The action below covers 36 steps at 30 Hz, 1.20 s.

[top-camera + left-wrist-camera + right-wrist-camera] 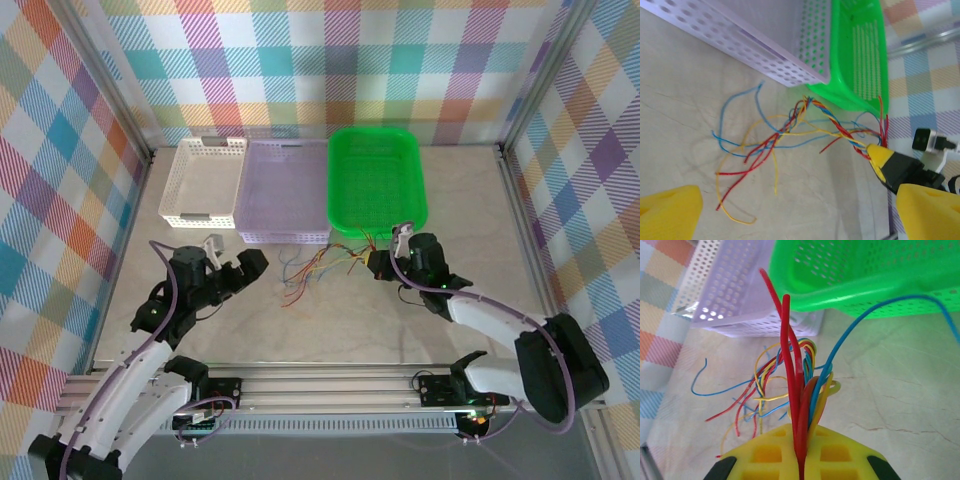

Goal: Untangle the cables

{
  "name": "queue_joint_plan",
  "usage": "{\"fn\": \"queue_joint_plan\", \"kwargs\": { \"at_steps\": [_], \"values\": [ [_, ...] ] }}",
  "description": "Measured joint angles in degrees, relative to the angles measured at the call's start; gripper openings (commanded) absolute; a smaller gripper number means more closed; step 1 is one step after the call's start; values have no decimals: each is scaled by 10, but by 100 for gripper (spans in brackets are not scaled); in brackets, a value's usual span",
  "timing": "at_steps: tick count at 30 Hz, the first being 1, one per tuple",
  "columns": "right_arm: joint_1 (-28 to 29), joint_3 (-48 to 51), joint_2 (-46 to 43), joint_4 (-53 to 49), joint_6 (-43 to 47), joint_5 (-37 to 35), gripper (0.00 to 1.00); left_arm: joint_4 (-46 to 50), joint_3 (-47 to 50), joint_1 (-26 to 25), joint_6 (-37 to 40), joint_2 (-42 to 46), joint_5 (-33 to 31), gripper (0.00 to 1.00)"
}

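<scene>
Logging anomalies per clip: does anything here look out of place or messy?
Only the cables: they sprawl loose on the table in front of the purple basket and green basket, several twisted into a braid that the right tool is shut on. Nothing looks spilled or damaged.
</scene>
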<state>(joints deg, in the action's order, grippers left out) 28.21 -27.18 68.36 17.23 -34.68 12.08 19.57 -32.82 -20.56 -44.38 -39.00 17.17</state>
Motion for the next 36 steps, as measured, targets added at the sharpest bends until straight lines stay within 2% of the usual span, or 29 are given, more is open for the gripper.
{"fn": "queue_joint_plan", "kwargs": {
  "at_steps": [4,8,20,29,36],
  "values": [
    [0,-16,-41,-28,12,26,0,-16,-1,-42,-10,2,-6,99],
    [0,-33,-68,-54,22,54,0,-33,-7,-64,-12,1,-13,99],
    [0,-70,-89,-106,37,152,0,-84,-9,-67,-10,-14,-13,100],
    [0,-90,-71,-104,39,229,0,-121,-2,-67,-10,-19,5,100],
    [0,-92,-66,-96,39,279,0,-138,6,-67,3,-56,30,100]
  ]
}}
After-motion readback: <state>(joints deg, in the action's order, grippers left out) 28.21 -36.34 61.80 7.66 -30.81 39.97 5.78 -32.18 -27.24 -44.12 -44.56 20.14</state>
